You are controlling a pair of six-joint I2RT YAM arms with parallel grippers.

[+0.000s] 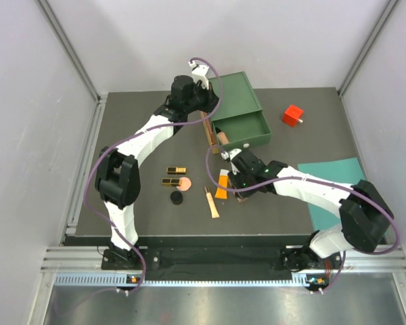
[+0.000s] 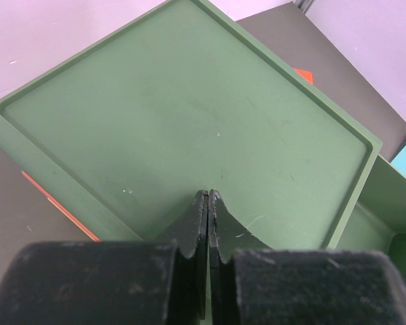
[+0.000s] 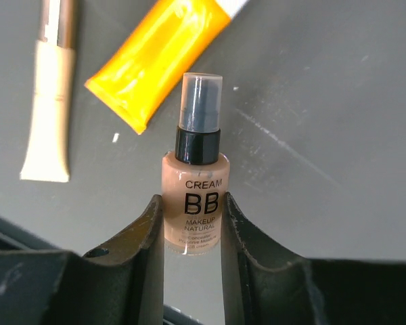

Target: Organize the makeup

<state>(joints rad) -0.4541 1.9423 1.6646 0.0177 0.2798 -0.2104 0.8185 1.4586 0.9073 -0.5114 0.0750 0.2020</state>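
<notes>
top: high at 6 o'clock, looking down on whole desk (image 1: 155,210) | left wrist: close over green box (image 2: 189,122) at 12 | right wrist: close on tan bottle (image 3: 193,196), orange tube (image 3: 155,57) | box, tube also in top

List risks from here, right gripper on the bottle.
1. The right gripper pinches the BB cream bottle at its rounded lower body, so it may pivot or slip.
2. The yellow-orange tube lies close and could get nudged.
3. The left gripper, shut, sits at the green drawer box, where a drop-off could get crowded.
</notes>
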